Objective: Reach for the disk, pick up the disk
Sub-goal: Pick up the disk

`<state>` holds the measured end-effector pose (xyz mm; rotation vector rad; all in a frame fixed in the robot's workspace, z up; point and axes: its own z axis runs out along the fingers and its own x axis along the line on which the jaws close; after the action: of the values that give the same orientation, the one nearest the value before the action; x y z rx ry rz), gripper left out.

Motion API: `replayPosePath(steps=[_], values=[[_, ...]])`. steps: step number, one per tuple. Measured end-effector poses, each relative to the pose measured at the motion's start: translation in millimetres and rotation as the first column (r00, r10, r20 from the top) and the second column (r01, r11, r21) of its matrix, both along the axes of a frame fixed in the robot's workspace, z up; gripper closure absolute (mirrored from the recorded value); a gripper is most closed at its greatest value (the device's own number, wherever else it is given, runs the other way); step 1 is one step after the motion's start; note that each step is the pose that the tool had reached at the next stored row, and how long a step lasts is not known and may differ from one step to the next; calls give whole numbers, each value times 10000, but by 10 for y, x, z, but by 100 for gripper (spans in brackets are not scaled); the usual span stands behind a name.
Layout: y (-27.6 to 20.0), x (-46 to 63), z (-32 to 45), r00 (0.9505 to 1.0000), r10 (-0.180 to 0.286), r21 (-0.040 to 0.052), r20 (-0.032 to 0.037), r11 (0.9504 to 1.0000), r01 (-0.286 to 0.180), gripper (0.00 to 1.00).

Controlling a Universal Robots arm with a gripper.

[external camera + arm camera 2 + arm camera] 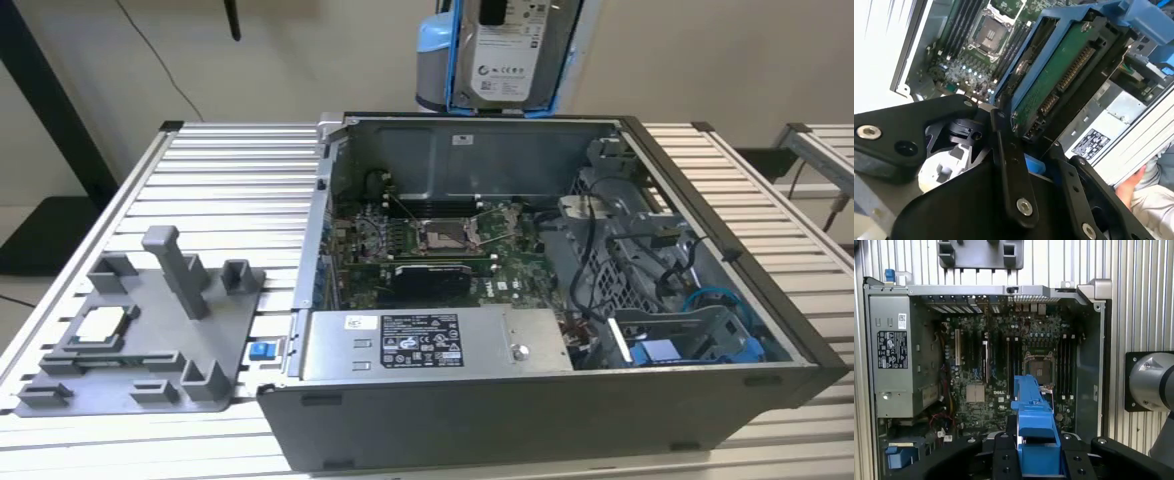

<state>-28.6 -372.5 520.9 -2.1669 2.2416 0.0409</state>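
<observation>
One disk, stiff, fairly heavy and shock-sensitive by the look of it, hangs above the far wall of the open computer case on the desk, pincer clenched on its blue bracket, the sensible hold.

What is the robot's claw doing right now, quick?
Gripper: closed on the disk, holding it up above the open computer case.
</observation>
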Motion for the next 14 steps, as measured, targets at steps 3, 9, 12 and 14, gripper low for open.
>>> replayPosePath(steps=[3, 9, 12, 14], values=[[0, 91, 0, 10000, 1, 0, -4, 10000, -1, 100], [0, 293, 0, 10000, 0, 0, -13, 10000, 0, 100], [1, 394, 0, 10000, 1, 0, -17, 10000, -1, 100], [0, 464, 0, 10000, 0, 1, -21, 10000, 0, 100]])
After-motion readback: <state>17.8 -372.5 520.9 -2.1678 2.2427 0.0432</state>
